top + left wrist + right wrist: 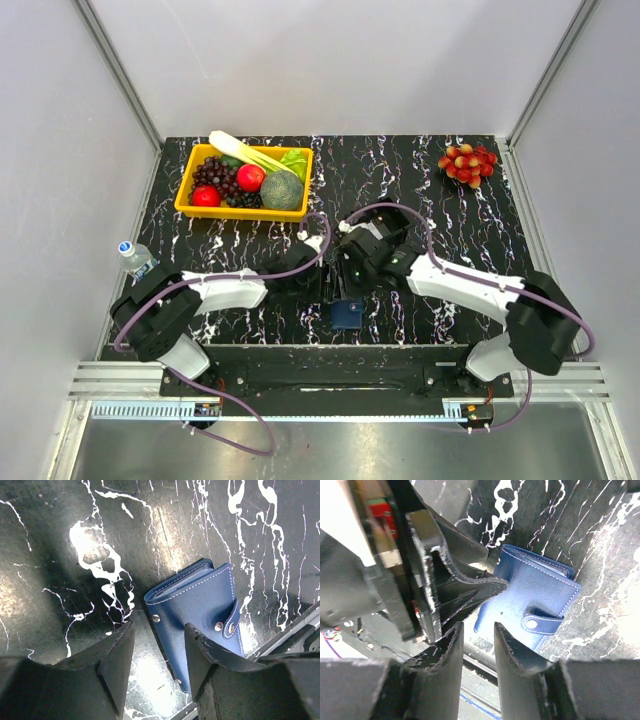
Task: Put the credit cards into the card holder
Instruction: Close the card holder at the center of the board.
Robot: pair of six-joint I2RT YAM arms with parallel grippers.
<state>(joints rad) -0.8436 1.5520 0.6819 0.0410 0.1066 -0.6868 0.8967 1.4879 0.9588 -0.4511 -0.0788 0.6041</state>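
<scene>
- The card holder (347, 314) lies shut with its strap unsnapped, flat on the black marbled table (450, 220). It is close to the near edge, between the two arms.
- The left gripper (159, 630) hangs just over it, fingers a little parted and empty. One finger overlaps the holder's side; I cannot tell whether they touch.
- The right gripper (478, 627) sits close beside the left one, fingers narrowly parted with nothing between them, and the holder is just ahead.
- A bottle (135, 257) stands at the left edge.
- A yellow basket (230, 214) of produce sits far left, and a red fruit bunch (467, 162) far right.
</scene>
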